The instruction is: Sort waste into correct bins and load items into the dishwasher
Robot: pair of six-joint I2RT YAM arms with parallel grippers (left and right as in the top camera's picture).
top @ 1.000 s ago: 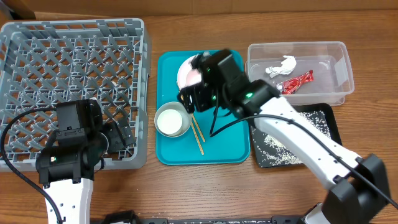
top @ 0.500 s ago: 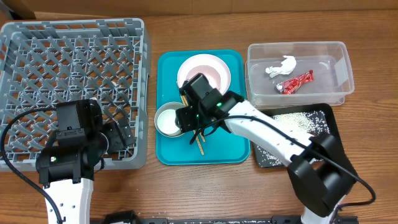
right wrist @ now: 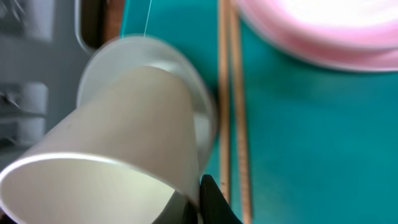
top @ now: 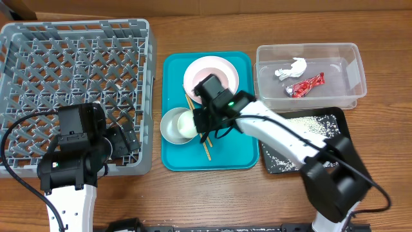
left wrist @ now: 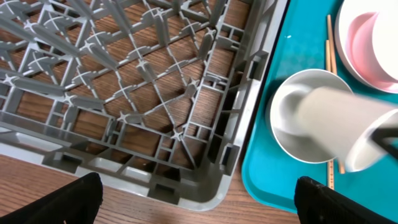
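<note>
White and tall-sided, the one small bowl [top: 187, 122] is pinched at its rim by my right gripper [right wrist: 202, 202], whose fingers are pressed together on the wall. The bowl is tipped on its side over the one grey bowl [top: 167, 127], at the 8 o'clock corner of the teal tray [top: 238, 151]. One large plate [top: 215, 69] rests at the tray's 12 o'clock. Two chopsticks [top: 206, 147] lie side by side just at 3 o'clock of the grey bowl, running toward 6 o'clock. At 9 o'clock of the tray stands the one grey dish rack [top: 77, 58]. My left gripper [left wrist: 199, 183] hangs over the rack's 5 o'clock corner with its fingers spread wide, holding nothing. At 2 o'clock of the tray, the clear tub [top: 351, 51] holds one crumpled tissue [top: 291, 67] and one red wrapper [top: 308, 84], just beside each other. At 4 o'clock, the black tray [top: 346, 132] carries scattered rice grains [top: 309, 122], too many to count.
</note>
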